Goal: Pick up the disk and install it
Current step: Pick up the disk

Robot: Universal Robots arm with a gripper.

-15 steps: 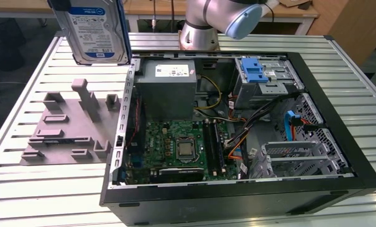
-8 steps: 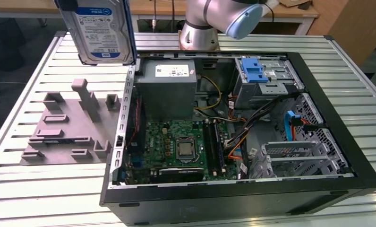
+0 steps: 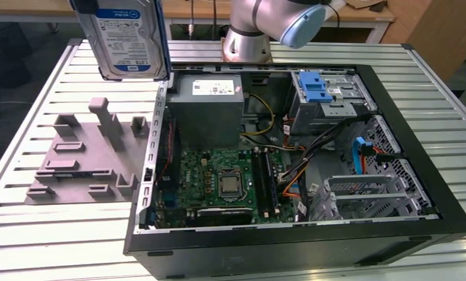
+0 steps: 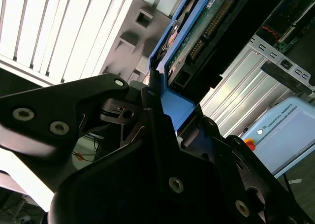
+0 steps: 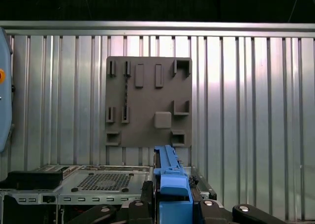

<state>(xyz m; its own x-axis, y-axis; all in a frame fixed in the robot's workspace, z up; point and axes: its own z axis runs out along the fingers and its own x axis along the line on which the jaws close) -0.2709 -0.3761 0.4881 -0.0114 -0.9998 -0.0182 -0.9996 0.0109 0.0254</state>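
The disk (image 3: 127,38) hangs upright in the air above the table's far left, beside the open computer case (image 3: 420,175), with its white-and-blue label facing the exterior camera and a blue bracket round its edges. My gripper (image 5: 170,190) is shut on the disk's blue bracket (image 5: 171,182), a black finger (image 5: 146,194) on each side. In the second wrist view the gripper (image 4: 162,103) clamps the same blue frame, and the disk's green circuit-board side (image 4: 206,22) runs away from it.
A grey fixture plate (image 3: 85,158) with raised blocks lies on the slatted table below the disk. Inside the case are a grey power-supply box (image 3: 209,105), a motherboard (image 3: 225,181) and a drive cage with a blue latch (image 3: 319,88). The arm's base (image 3: 249,35) stands behind the case.
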